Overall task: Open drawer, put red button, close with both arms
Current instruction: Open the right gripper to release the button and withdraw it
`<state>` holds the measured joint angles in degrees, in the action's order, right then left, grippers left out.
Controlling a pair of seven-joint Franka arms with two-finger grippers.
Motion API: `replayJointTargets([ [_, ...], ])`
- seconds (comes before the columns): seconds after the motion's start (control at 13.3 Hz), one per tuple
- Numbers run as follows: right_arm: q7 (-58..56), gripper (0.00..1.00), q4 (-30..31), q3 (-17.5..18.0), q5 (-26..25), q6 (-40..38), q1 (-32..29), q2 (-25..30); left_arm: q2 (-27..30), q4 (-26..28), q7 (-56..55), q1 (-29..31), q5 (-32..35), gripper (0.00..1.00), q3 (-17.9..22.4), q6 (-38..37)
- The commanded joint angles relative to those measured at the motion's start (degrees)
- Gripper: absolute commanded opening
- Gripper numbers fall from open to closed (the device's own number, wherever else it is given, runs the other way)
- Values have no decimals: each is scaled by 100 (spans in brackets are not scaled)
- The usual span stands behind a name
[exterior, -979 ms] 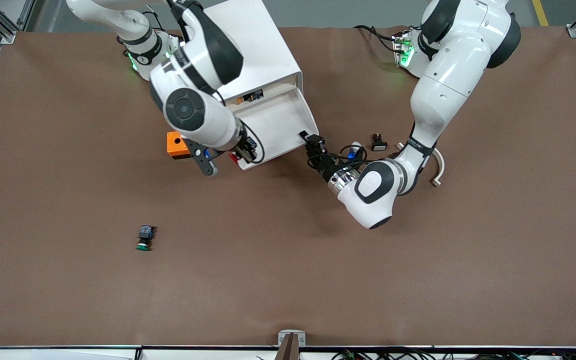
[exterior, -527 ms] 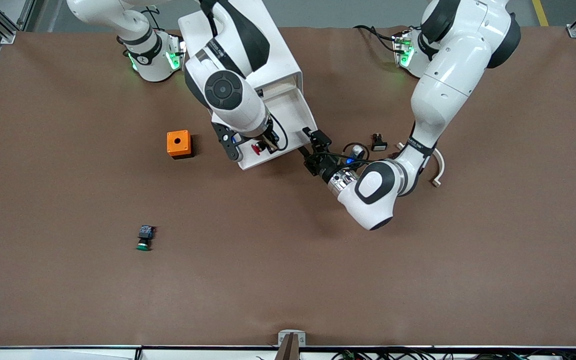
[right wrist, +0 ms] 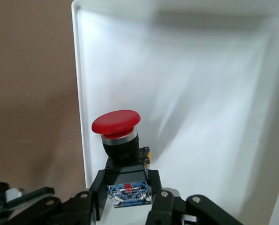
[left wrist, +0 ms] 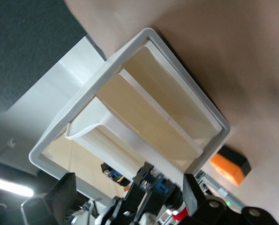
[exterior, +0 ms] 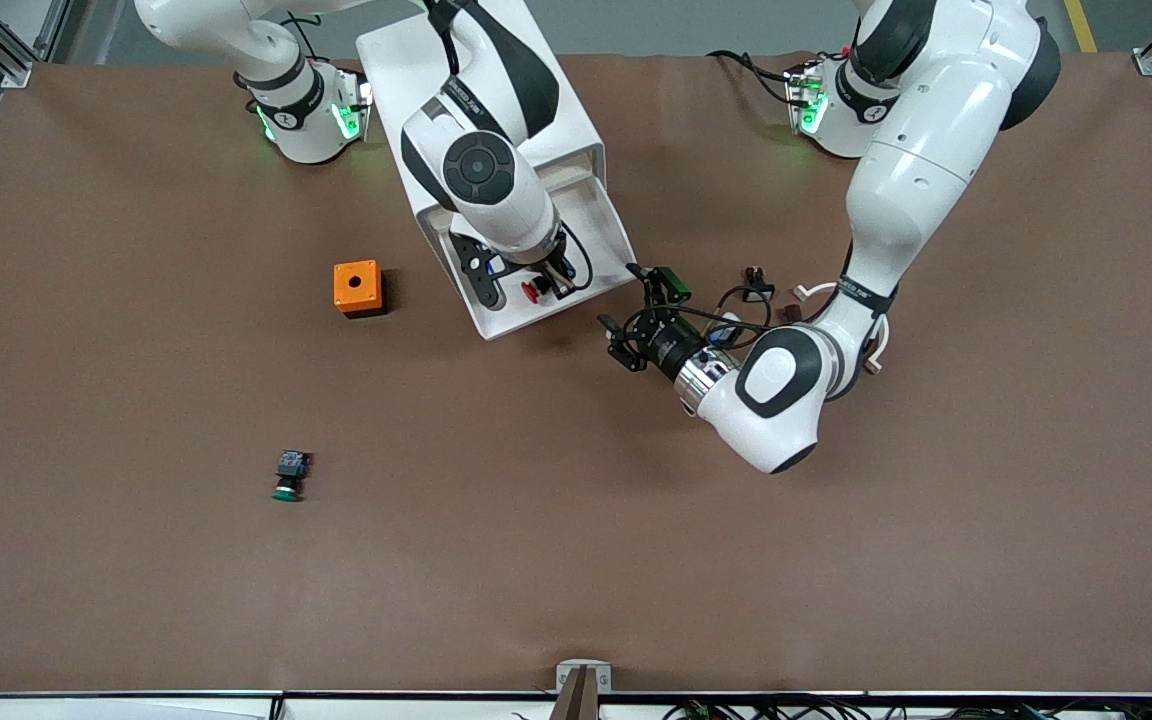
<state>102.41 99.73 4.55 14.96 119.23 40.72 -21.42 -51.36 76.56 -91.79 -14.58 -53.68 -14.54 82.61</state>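
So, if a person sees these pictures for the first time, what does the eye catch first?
Probably the red button, pinched by its block body in the right gripper over the open drawer of the white cabinet. Next, the left gripper with fingers spread wide, just off the drawer's front corner. The bright orange box beside the cabinet, toward the right arm's end, also stands out.

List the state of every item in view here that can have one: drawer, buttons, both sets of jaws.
drawer: pulled open
red button: on its side, held over the drawer
right gripper: jaws shut on the red button's body
left gripper: jaws open, holding nothing, beside the drawer's front
green button: lying on the table, untouched
orange box: sitting on the table
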Motion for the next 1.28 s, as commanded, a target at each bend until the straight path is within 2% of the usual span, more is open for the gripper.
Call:
replayJointTargets([
  [0.0,104,100,47,-77,-133,-13,58,85,257,96,809,34,68,100,39,10],
  [0.23,-88,100,-110,-103,-572,-451,-230,182,468,96,1951,-54,918,100,4,149],
  [0.38,-605,100,-391,-103,-679,-987,-616,304,547,96,2444,-80,1481,100,-40,587],
  [0.53,-1422,100,-568,-103,-688,-1410,-1064,471,687,96,2858,-229,2000,100,-40,1184],
  [0.75,-2888,100,-586,-103,-696,-1788,-1837,752,934,105,2886,-458,2782,100,-32,2424],
  [0.98,-4672,100,-577,-112,-696,-2113,-2550,920,1049,105,2886,-677,3713,100,-23,2743],
  [1.21,-6149,100,-577,-112,-731,-2202,-3200,1016,1084,26,2886,-713,4197,100,-23,2927],
])
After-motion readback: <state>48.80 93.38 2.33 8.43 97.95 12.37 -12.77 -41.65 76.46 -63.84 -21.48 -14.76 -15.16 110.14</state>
